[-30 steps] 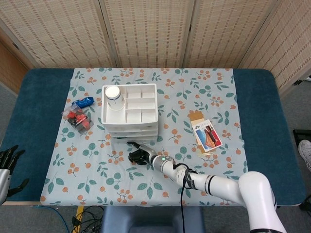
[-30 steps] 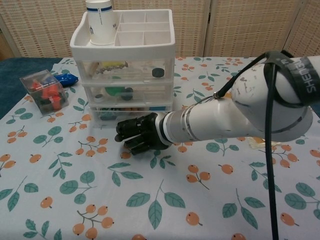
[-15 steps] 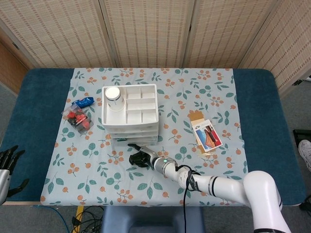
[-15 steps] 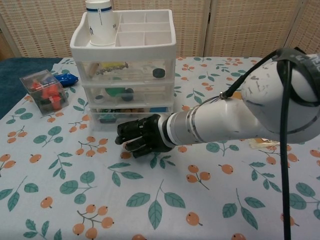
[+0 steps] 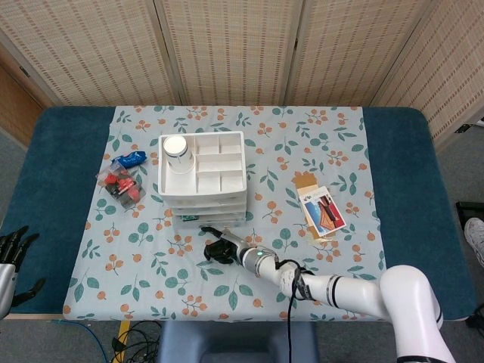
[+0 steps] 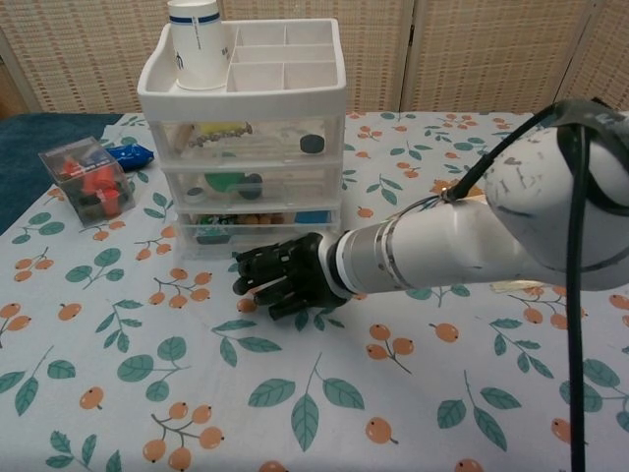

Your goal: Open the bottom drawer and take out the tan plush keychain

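A white three-drawer organizer (image 6: 246,93) stands on the floral cloth, also in the head view (image 5: 203,175). Its bottom drawer (image 6: 257,228) juts slightly forward of the two above. Through its clear front I see tan shapes (image 6: 257,218), likely the plush keychain, beside a blue item (image 6: 313,216). My right hand (image 6: 283,281) sits right at the drawer's lower front edge, black fingers curled in against it; the head view shows this hand (image 5: 220,249) just below the stack. My left hand (image 5: 12,255) hangs off the table's near left corner, fingers spread, holding nothing.
A paper cup (image 6: 200,28) stands in the organizer's top tray. A clear box of red pieces (image 6: 86,177) and a blue packet (image 6: 128,153) lie to its left. A picture card on a cardboard piece (image 5: 323,212) lies to the right.
My right hand has drawn back toward me, and the bottom drawer has come out a little with it. The left hand has not moved.
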Robot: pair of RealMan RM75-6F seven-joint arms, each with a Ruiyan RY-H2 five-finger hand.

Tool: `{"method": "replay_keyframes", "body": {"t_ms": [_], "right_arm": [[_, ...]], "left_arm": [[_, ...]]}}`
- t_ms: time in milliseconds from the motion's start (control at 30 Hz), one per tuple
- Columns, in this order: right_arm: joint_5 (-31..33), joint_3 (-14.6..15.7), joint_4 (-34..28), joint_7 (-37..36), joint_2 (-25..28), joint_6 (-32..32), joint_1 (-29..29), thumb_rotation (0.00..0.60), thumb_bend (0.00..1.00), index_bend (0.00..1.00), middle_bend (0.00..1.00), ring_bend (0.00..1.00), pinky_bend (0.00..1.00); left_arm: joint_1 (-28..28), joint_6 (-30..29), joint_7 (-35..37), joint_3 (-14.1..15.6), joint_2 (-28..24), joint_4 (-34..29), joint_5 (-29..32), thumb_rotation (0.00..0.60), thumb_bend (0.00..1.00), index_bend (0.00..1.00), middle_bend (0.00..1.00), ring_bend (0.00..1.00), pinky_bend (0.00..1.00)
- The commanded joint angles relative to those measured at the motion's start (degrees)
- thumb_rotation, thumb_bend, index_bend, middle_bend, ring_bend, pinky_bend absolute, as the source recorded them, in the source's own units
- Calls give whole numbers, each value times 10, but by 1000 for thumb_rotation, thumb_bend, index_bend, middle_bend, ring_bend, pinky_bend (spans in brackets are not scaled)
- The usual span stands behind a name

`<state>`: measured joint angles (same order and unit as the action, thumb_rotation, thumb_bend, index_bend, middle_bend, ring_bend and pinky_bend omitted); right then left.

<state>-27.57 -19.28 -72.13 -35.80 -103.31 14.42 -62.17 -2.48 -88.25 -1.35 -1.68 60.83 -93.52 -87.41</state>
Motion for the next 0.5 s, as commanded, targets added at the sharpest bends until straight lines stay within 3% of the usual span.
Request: {"method": "replay_keyframes", "body": {"t_ms": [33, 300, 500], "right_arm": [[-18, -2, -55, 10, 29, 17, 20, 600, 704, 0, 701, 883, 1000], [-63, 7, -211, 56, 130, 81, 60, 600, 704, 0, 695, 882, 1000], [-21, 60, -272, 126, 193, 148, 30, 600, 707, 0, 695, 882, 1000]], "left_arm": [[0, 0, 1, 0, 0, 1, -1, 600, 214, 147, 84, 87, 95], [-4, 3, -1, 0, 2, 0, -4, 600, 214, 147, 84, 87, 95], [-7, 4, -5, 1, 6, -4, -10, 600, 214, 147, 84, 87, 95]]}}
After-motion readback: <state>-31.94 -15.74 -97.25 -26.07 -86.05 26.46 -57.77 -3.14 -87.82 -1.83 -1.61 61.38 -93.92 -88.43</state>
